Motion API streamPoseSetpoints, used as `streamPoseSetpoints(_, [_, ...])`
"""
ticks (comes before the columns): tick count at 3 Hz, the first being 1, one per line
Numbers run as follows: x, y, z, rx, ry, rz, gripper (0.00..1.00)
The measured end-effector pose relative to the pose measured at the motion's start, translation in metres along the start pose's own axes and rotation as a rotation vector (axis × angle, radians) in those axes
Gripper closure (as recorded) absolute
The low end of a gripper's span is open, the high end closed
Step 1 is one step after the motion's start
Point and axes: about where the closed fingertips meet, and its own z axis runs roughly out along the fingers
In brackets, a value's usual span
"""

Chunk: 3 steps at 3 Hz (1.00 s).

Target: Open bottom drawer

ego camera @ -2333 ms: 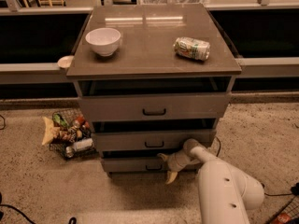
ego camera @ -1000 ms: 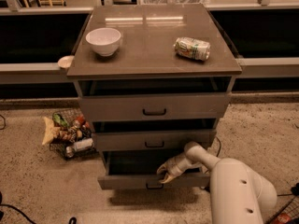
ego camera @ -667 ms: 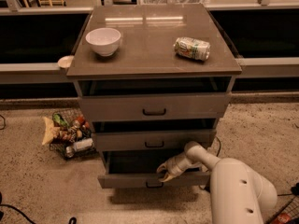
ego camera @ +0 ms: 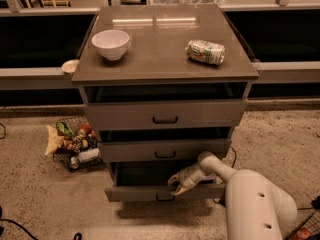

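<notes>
The bottom drawer (ego camera: 135, 193) is the lowest and narrowest of three grey fronts in the cabinet. It stands pulled out, its dark inside showing above the front, with a small black bar handle (ego camera: 165, 198) at the lower edge. My gripper (ego camera: 177, 184) sits at the top edge of that front, just above the handle, at the end of the white arm (ego camera: 250, 199) reaching in from the lower right. The middle drawer (ego camera: 165, 150) and top drawer (ego camera: 165, 115) are above it.
On the cabinet top (ego camera: 160, 49) are a white bowl (ego camera: 110, 44) and a can lying on its side (ego camera: 205, 51). A wire basket of packets and bottles (ego camera: 70, 144) stands on the floor at the cabinet's left. Speckled floor lies in front.
The bottom drawer has come out from nearly closed to clearly pulled open. My gripper moved toward the camera with its front, then stayed about still.
</notes>
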Motion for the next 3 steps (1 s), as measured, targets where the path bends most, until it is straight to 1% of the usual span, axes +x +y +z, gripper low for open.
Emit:
streamPoseSetpoints(1, [-0.001,0.007,-0.001,0.015,-0.017,0.013,0.05])
streamPoseSetpoints(2, [0.002,0.018,-0.009,0.033,0.004,0.063,0.00])
streamPoseSetpoints(3, [0.006,0.029,-0.010,0.010,0.060,0.140,0.00])
